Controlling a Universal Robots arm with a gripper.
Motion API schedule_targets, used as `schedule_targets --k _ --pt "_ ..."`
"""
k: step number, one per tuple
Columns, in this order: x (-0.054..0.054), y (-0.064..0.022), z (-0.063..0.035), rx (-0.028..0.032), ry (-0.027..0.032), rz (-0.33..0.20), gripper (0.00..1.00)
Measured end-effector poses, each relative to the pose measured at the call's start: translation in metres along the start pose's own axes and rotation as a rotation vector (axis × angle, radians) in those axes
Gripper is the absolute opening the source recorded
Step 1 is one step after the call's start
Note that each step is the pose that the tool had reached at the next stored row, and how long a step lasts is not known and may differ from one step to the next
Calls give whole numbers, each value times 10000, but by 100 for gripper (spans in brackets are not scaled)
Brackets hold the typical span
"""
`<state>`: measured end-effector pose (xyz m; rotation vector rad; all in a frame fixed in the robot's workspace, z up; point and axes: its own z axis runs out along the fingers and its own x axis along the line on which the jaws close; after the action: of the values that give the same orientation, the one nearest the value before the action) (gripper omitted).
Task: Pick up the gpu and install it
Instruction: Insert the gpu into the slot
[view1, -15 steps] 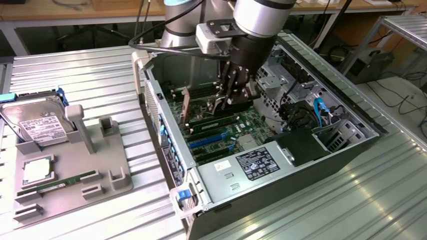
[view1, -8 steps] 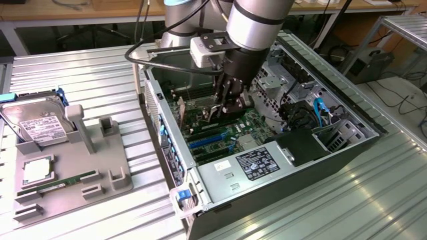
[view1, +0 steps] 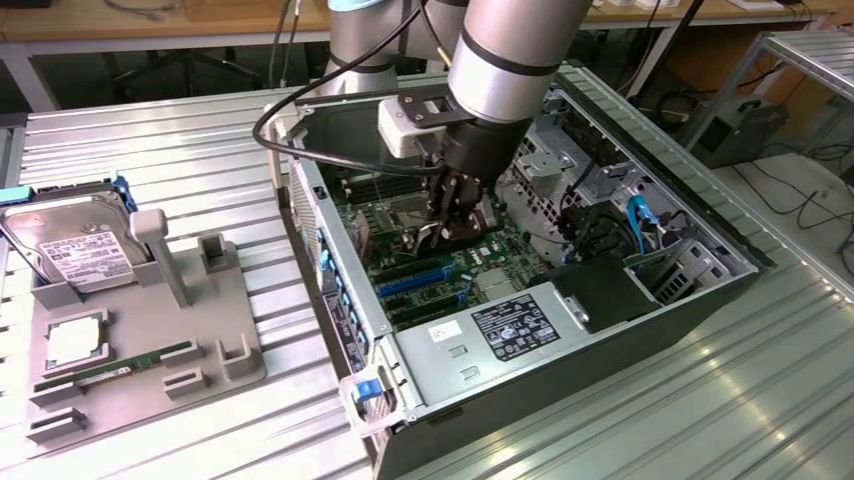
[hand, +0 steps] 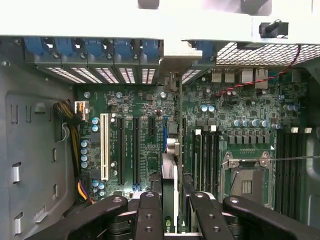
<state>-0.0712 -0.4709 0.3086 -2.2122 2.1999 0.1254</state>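
On the exterior view's left, a grey holder (view1: 160, 330) is sitting on the ribbed metal worktop (view1: 174, 160), and it is carrying a silver hard drive (view1: 74, 250) leaning at its far end, a square processor chip (view1: 76, 340) lying flat and a narrow green memory stick (view1: 120, 368) lying beside that. Toward the middle, an open computer case (view1: 574, 400) is lying on its side with its green motherboard (view1: 387, 235) facing up. The silver arm (view1: 514, 50) is reaching down into the case, and its black pincer (view1: 447, 225) is clamping the gpu (view1: 465, 232) low over the board. In the wrist view the pincer (hand: 175, 215) is showing its fingers (hand: 149, 215) drawn narrow against both faces of the gpu (hand: 170, 180), which is standing edge-on between the long black slots near the white slot (hand: 104, 147) and the processor socket (hand: 247, 175); whether its lower edge is touching a slot I cannot tell. Farther to the exterior view's right, a labelled power supply (view1: 514, 325) is sitting in the near corner of the case, and a blue cable (view1: 638, 215) is running along the drive bays.
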Motion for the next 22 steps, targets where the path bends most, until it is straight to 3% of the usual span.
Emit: schedule_targets --k 12,22 --pt "2 6 48 10 5 6 26" --pt "-32 19 169 37 147 20 26"
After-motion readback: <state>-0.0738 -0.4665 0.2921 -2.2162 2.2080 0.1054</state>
